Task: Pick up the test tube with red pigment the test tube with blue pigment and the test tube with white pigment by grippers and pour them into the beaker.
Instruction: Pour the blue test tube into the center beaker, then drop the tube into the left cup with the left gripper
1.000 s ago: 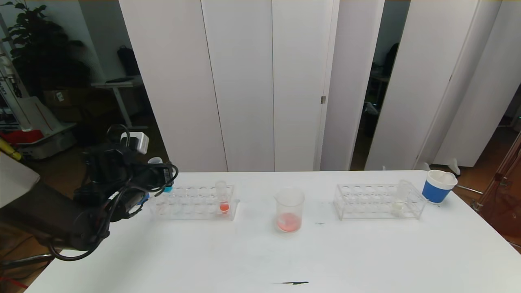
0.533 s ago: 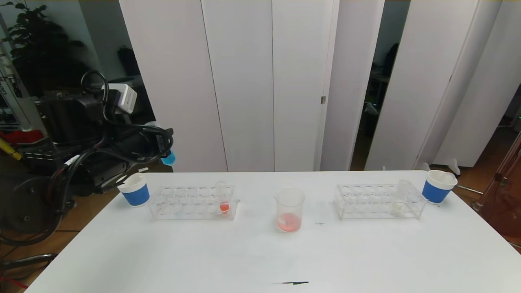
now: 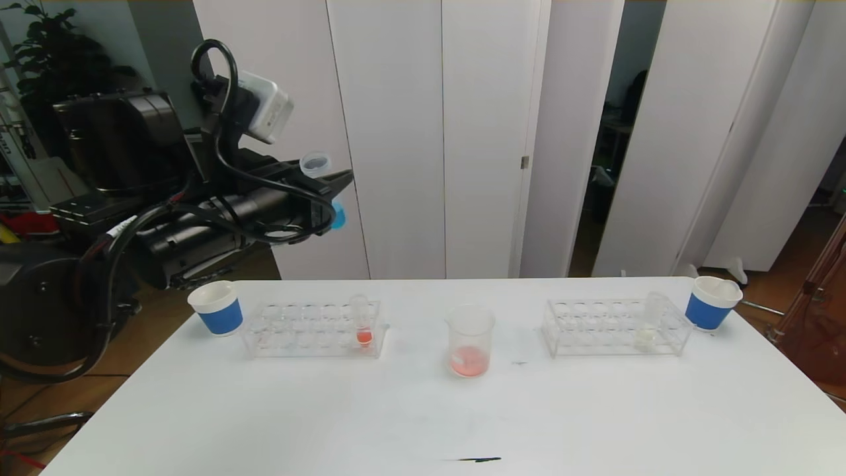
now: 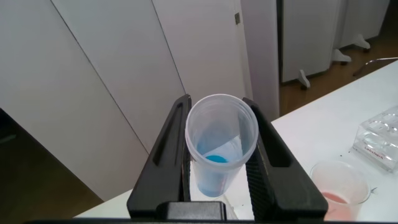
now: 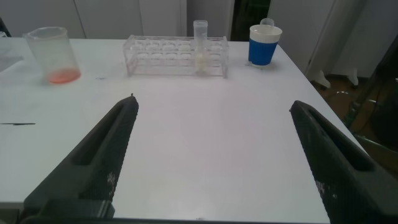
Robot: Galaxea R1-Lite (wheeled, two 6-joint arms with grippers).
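two clear racks, two blue-banded cups, one beaker (image 3: pixel 470 340), three tubes. left gripper (image 3: pixel 328 198) raised high above the desk's far left edge, reaching level toward the middle, clamped on the test tube with blue pigment (image 4: pixel 219 144), tube upright. right gripper (image 5: pixel 211 155) low over the near right part of the desk, jaws wide, holding nothing. beaker mid-desk, red liquid inside. left rack (image 3: pixel 314 329) carries a red tube (image 3: pixel 361 320); right rack (image 3: pixel 615 326) carries the test tube with white pigment (image 3: pixel 650 321). left cup (image 3: pixel 215 307) and right cup (image 3: pixel 710 302) at the far corners.
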